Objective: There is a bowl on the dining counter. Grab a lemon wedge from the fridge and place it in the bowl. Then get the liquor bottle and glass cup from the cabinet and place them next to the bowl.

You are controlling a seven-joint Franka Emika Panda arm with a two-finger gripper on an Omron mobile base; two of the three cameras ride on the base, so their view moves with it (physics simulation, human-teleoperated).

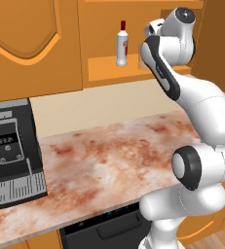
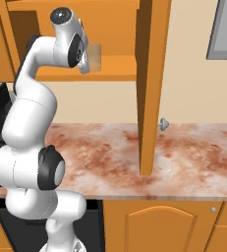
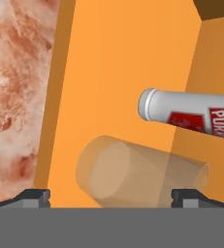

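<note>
Fingers (image 3: 110,197) spread wide, empty, straddling glass cup (image 3: 133,175) on cabinet shelf (image 1: 109,67). Liquor bottle (image 3: 191,115) just beside; risk: off-centre closing tips cup, knocks bottle.

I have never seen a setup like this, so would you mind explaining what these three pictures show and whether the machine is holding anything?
It is a white robot arm on a driving base in a simulated kitchen. Two pictures come from cameras on the base, behind the arm to its left and right. The third looks along the gripper, so it appears rolled sideways. The arm reaches into an open wall cabinet, where a liquor bottle and a clear glass cup stand on the shelf. The gripper is open and holds nothing; the cup sits just ahead between its fingertips. Below, a coffee machine stands on the marble counter.
</note>
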